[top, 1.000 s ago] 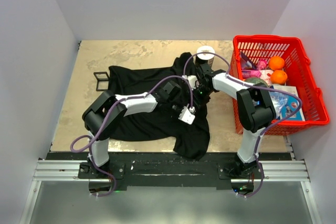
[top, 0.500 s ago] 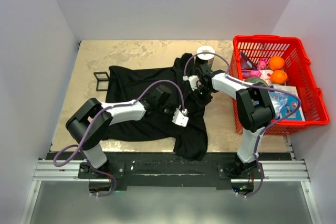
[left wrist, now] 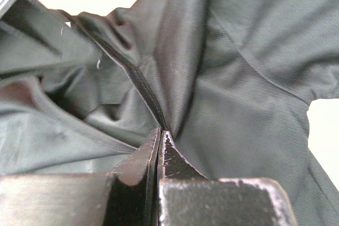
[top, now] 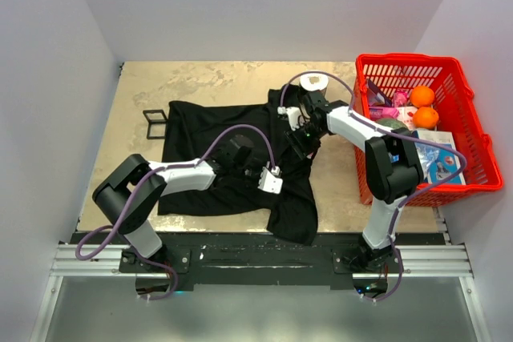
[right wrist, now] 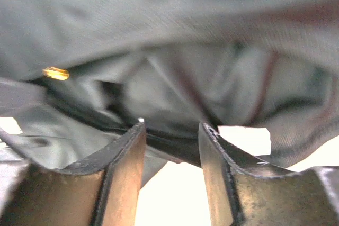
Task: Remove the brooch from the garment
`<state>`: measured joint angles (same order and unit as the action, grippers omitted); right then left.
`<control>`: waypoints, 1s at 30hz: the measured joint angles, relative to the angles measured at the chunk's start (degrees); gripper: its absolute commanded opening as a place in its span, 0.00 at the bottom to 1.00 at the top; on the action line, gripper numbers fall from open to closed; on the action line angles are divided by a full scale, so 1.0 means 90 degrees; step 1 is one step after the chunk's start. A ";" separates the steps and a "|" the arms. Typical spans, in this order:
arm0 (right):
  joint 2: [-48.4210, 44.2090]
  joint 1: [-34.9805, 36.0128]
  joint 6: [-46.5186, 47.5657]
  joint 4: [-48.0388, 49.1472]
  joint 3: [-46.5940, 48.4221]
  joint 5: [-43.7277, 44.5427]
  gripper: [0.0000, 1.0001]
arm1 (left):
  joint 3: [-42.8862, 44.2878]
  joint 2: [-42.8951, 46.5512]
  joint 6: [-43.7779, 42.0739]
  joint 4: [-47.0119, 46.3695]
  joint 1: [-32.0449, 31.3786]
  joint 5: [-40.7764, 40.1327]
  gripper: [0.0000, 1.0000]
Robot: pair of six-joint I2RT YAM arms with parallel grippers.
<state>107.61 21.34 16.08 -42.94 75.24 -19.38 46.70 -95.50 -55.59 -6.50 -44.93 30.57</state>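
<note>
pinches a fold of the garment (left wrist: 238,78) in the left gripper (left wrist: 160,136), jaws closed on the cloth. holds the right gripper (right wrist: 172,126) parted and empty. finds the brooch (right wrist: 55,72) on the cloth up and left of the right jaws, a gold sliver lying crosswise, nearer the right arm.

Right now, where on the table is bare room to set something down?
Bare tabletop lies behind the garment, between the black frame and the white-topped container, and left of the garment. It is crowded between the garment and the red basket.
</note>
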 measured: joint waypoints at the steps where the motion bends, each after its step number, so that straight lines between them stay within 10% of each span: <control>1: 0.0005 0.0002 -0.0002 0.0015 0.0100 -0.0238 0.51 | -0.0024 0.0032 0.0066 -0.0049 0.0024 -0.0005 0.00; 14: 0.0952 0.0250 0.0007 -0.0046 0.0510 -0.1780 0.50 | -0.0386 0.0245 0.0554 -0.0510 0.0129 -0.0087 0.00; 20: 0.0993 0.0432 -0.0049 -0.0034 0.0510 -0.1979 0.00 | -0.0389 0.0333 0.0775 -0.0641 0.0136 -0.0168 0.00; 30: 0.0984 0.0457 -0.0338 0.0010 0.0510 -0.1052 0.00 | -0.0789 0.0529 0.0896 -0.0678 0.0165 -0.0289 0.00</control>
<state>116.46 25.45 13.04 -42.85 79.83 -28.84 39.59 -90.74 -47.53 -12.60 -43.44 27.97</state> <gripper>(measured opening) 0.008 0.013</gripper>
